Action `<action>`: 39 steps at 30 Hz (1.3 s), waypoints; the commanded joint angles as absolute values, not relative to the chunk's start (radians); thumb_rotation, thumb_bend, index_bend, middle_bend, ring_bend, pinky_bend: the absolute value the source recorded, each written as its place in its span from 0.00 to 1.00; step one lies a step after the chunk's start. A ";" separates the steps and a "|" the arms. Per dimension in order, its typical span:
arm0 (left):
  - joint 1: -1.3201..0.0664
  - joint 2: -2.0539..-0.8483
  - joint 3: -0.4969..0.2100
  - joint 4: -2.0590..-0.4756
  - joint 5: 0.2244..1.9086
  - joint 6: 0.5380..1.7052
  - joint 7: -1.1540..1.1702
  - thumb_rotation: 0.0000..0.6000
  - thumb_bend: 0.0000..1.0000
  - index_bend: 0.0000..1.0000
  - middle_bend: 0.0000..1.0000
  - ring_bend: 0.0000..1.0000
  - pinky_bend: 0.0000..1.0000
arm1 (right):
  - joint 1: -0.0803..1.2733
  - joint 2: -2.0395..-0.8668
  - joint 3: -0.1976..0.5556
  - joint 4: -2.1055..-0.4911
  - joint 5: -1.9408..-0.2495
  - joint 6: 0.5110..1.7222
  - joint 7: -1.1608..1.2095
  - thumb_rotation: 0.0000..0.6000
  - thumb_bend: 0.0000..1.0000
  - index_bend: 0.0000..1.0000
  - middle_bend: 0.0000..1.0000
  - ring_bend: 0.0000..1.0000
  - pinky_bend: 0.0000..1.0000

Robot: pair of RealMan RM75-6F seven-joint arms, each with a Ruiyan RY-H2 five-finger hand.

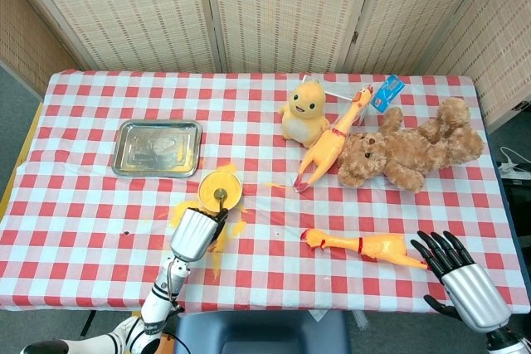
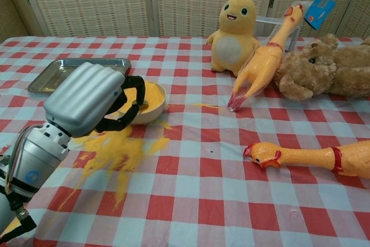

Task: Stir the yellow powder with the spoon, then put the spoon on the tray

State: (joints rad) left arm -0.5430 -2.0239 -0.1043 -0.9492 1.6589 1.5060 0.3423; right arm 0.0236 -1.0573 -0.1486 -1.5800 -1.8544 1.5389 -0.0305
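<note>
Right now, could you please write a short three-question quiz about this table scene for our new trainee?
1. True or false: yellow powder has spilled onto the checked cloth beside the small round bowl.
2. Which robot hand holds the spoon over that bowl: A) left hand, B) right hand?
3. Fill in: the rectangular metal tray holds ____ spoon at present.

Key: 1 true; 2 A, the right one rests open at the table's near edge; 3 no.
</note>
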 commanded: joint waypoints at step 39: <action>-0.561 -1.940 -0.150 -1.192 1.615 1.510 0.305 1.00 0.76 0.77 1.00 1.00 1.00 | 0.025 -1.061 -0.145 -1.579 -1.845 1.534 -0.036 1.00 0.08 0.00 0.00 0.00 0.00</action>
